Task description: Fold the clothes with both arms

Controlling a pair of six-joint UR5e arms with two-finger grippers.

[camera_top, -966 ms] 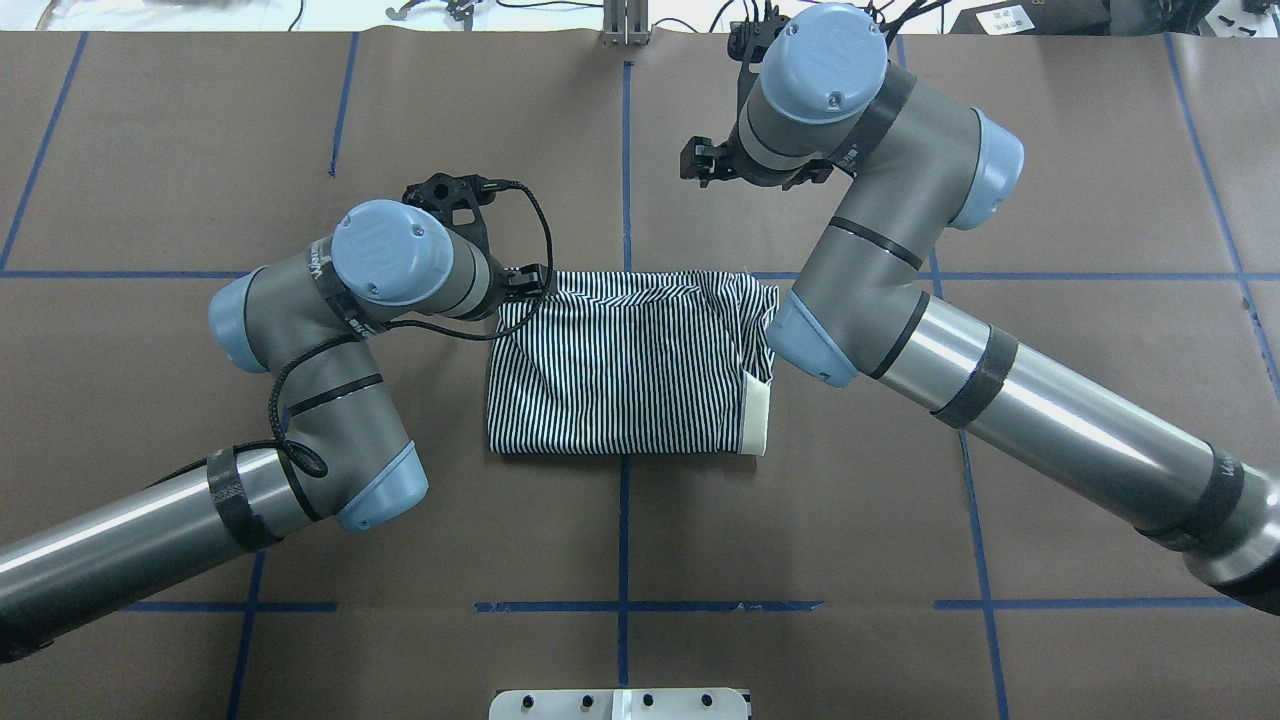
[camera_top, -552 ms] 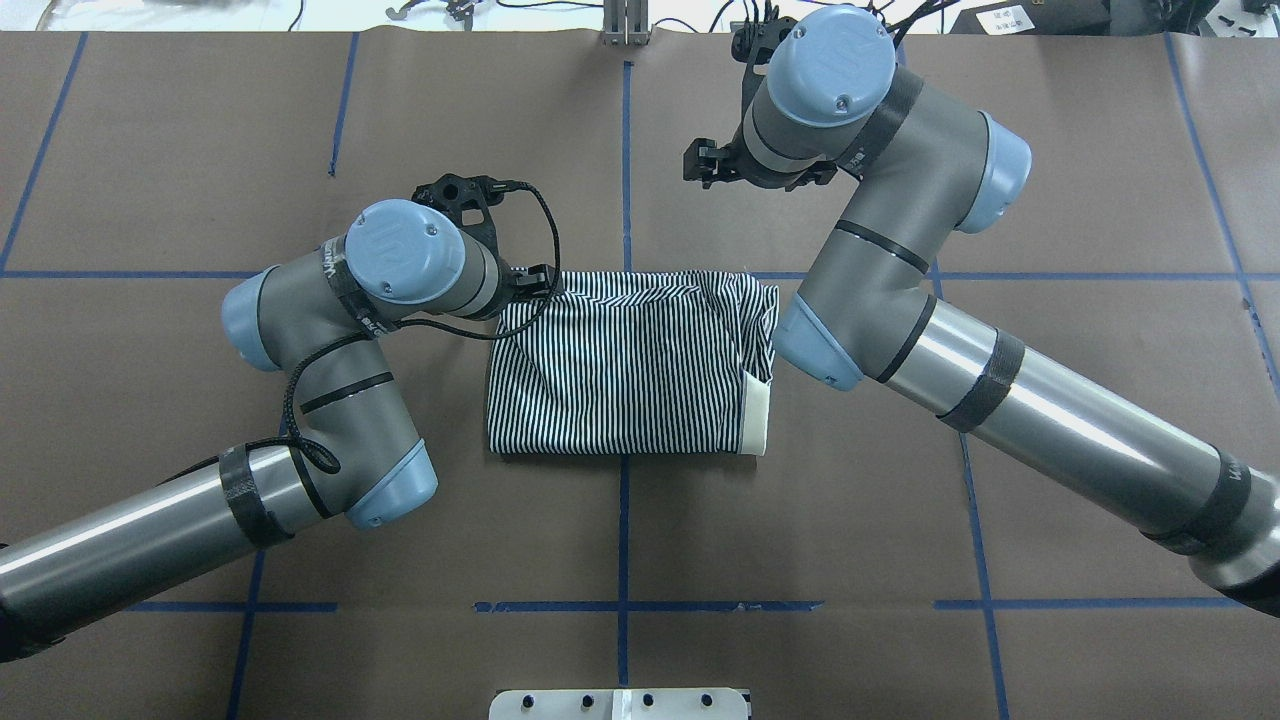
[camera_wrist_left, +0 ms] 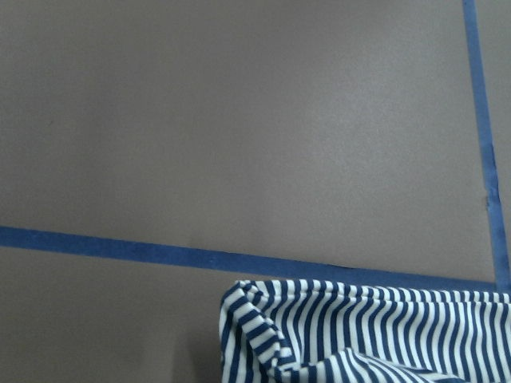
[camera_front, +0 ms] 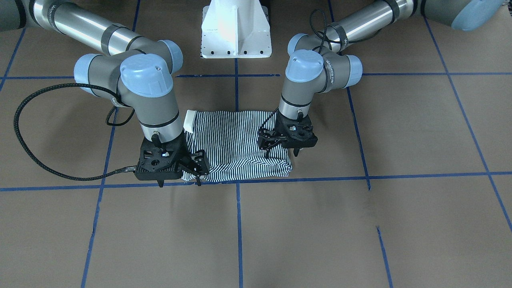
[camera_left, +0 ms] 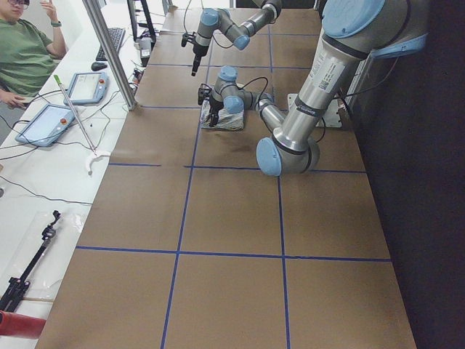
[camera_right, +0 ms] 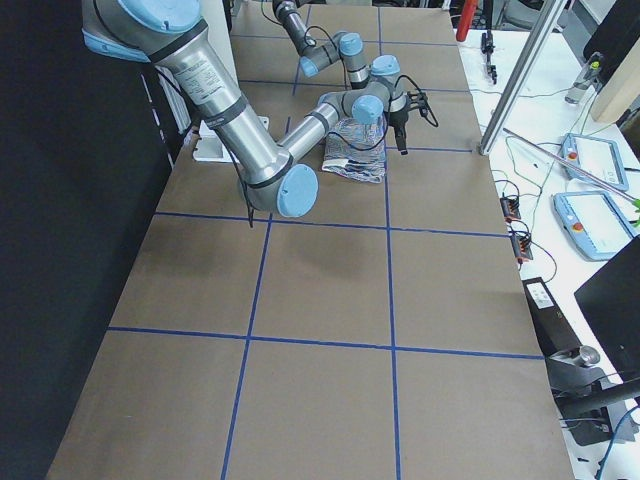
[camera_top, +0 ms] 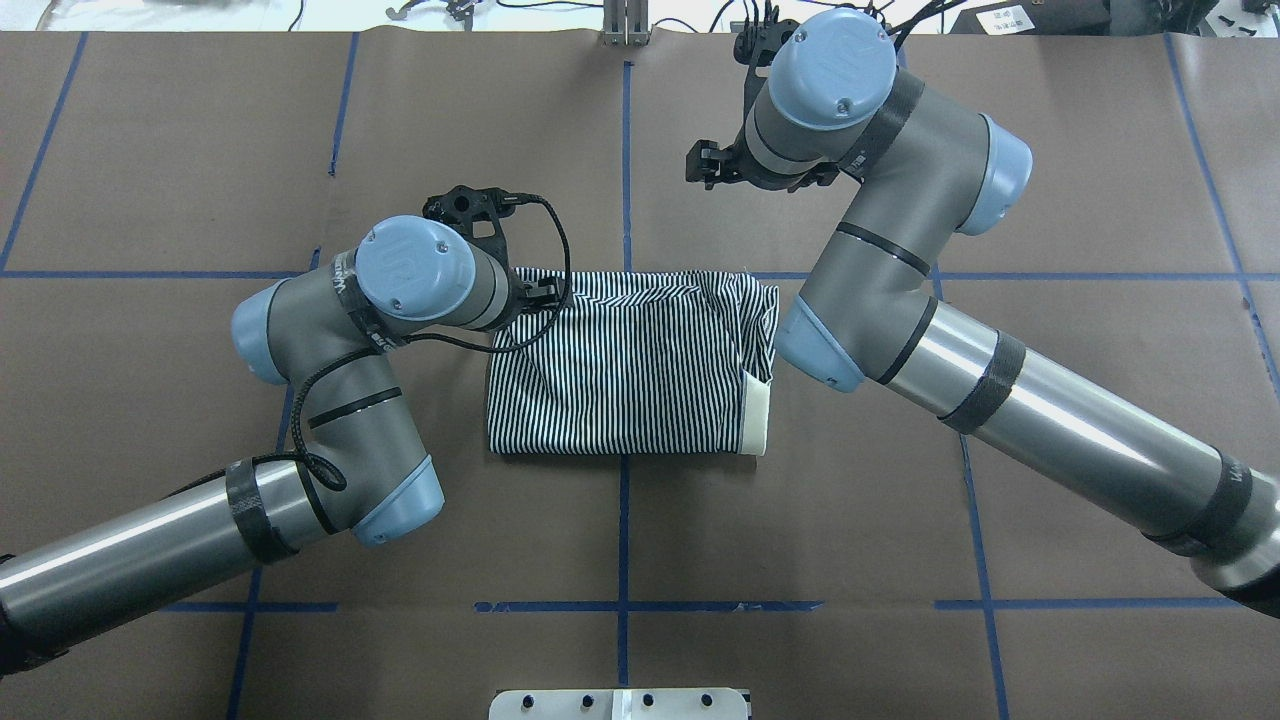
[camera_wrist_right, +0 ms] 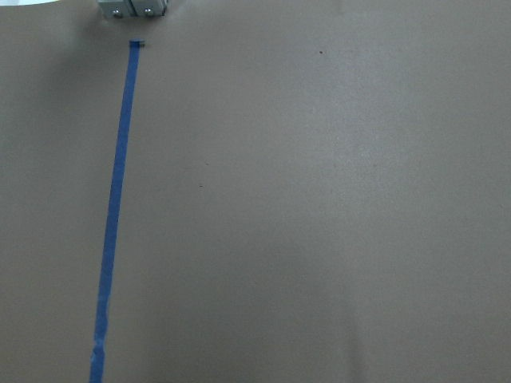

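Observation:
The striped polo shirt (camera_top: 620, 360) lies folded into a flat rectangle on the brown table, its cream collar (camera_top: 757, 420) at the near right corner. In the front view the shirt (camera_front: 236, 140) sits between both arms. My left gripper (camera_top: 535, 292) hovers over the shirt's far left corner; its fingers look apart in the front view (camera_front: 267, 143) and hold no cloth. The left wrist view shows only that shirt corner (camera_wrist_left: 375, 335) at the bottom. My right gripper (camera_top: 705, 165) hangs high beyond the shirt's far edge, open and empty (camera_front: 198, 166).
Blue tape lines (camera_top: 623, 520) cross the brown table cover. The white pedestal base (camera_front: 236, 28) stands at the robot's side. A metal post (camera_top: 625, 20) rises at the far edge. A person (camera_left: 22, 51) sits at a side table with tablets (camera_left: 43, 123).
The left arm has moved only a little to the right and nearer, keeping its gripper over the shirt's far left corner. The right arm shifted only a little. The shirt has not moved.

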